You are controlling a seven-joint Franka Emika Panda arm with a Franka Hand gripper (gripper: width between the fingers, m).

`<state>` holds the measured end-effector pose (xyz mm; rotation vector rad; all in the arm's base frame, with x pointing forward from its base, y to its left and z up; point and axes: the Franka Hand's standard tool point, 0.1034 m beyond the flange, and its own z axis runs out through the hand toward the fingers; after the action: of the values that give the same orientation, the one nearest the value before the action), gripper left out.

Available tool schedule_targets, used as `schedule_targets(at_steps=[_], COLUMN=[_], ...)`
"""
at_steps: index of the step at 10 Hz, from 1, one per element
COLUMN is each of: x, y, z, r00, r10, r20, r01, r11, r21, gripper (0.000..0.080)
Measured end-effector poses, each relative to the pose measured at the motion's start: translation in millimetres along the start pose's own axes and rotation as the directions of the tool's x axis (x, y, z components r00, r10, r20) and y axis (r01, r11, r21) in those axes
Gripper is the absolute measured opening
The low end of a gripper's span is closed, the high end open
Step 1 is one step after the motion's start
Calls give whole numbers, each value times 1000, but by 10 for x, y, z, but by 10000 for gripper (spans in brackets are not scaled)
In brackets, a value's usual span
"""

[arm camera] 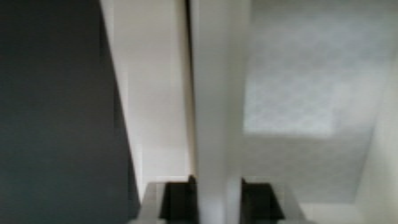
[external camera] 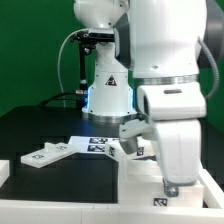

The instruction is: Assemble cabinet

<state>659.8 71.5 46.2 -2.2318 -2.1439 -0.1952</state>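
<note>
In the wrist view my gripper (arm camera: 219, 200) is shut on the thin edge of a white cabinet panel (arm camera: 217, 90), with a dark finger (arm camera: 176, 202) on each side of it. The panel runs straight away from the jaws over a white surface (arm camera: 311, 90) and the dark table (arm camera: 63, 100). In the exterior view the gripper (external camera: 131, 141) is low over the table, beside tagged white cabinet parts (external camera: 100, 147). Another tagged white panel (external camera: 55, 154) lies flat toward the exterior view's left. The arm hides only part of the held panel there.
The large white robot arm (external camera: 175, 120) fills the exterior view's right. A white raised border (external camera: 60, 192) runs along the table's near side, with a small tag (external camera: 163, 200) on the white surface under the arm. A green wall stands behind.
</note>
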Motion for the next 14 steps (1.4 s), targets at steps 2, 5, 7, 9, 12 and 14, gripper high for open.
schedule_targets(at_steps=[2,5,7,9,12,14], x=[139,160,153,148,123,-175], y=[1,0,-4,-5,-93,-445], z=[19,21,25,27,-411,-627], r00=[1000,1000,1000,1000,1000,998], r10=[-8,-12,-11,-10,-3,54], r20=[-5,-7,-6,-6,18,33], r01=[8,12,11,10,3,-53], r11=[999,999,999,999,1000,998], r21=[39,48,49,49,-21,-45], gripper=[94,94,192,510,771,792])
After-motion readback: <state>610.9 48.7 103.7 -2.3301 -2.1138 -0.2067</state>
